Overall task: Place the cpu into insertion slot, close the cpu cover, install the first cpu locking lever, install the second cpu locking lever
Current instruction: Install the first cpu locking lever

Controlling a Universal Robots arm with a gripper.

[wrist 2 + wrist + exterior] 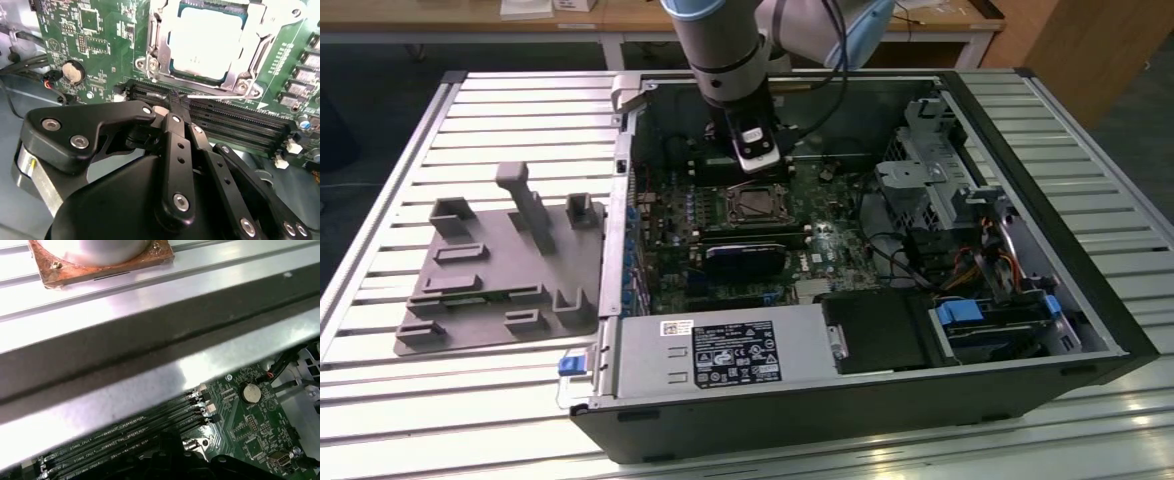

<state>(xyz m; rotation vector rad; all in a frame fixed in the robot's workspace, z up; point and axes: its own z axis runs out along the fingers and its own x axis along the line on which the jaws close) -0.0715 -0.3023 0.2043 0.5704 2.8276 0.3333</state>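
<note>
Exterior view: gripper low inside open computer case, just beside insertion slot on green motherboard.

Second wrist view: cpu, flat, dull silver, sits in slot. cpu cover, thin stamped metal frame, appears down over it. Black fingers drawn together, tips at end of thin bright wire lever; actual pinch on it unclear. Judged step: first locking lever. Springy wire calls for fine, firm hold.

First wrist view: brushed metal case wall, long black memory slots, round coin cell.
</note>
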